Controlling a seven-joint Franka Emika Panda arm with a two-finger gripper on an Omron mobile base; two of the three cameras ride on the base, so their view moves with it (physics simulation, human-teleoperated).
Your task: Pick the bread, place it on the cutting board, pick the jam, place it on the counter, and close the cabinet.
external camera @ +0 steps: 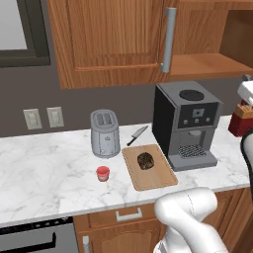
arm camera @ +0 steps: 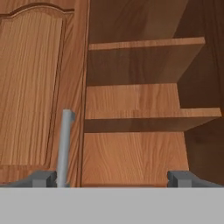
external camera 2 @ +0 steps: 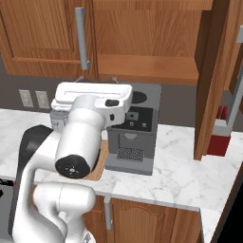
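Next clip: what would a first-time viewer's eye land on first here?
Probably the reddish-brown wooden wall cabinet, its right side standing open with bare shelves, seen close in the hand view past the open end effector. Below on the white marble counter, the dark brown bread lump sits on the light-tan cutting board, the small red jam jar to its left.

Cutting board (external camera 2: 100, 159): mostly hidden behind my arm in the right base view. Toaster (external camera 2: 59, 119): likewise. Red box (external camera: 241, 118): cut by the frame edge.

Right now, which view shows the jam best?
The left base view: the jam stands in plain sight on the counter, left of the cutting board. In the right base view the arm blocks that area; the hand view faces the cabinet.
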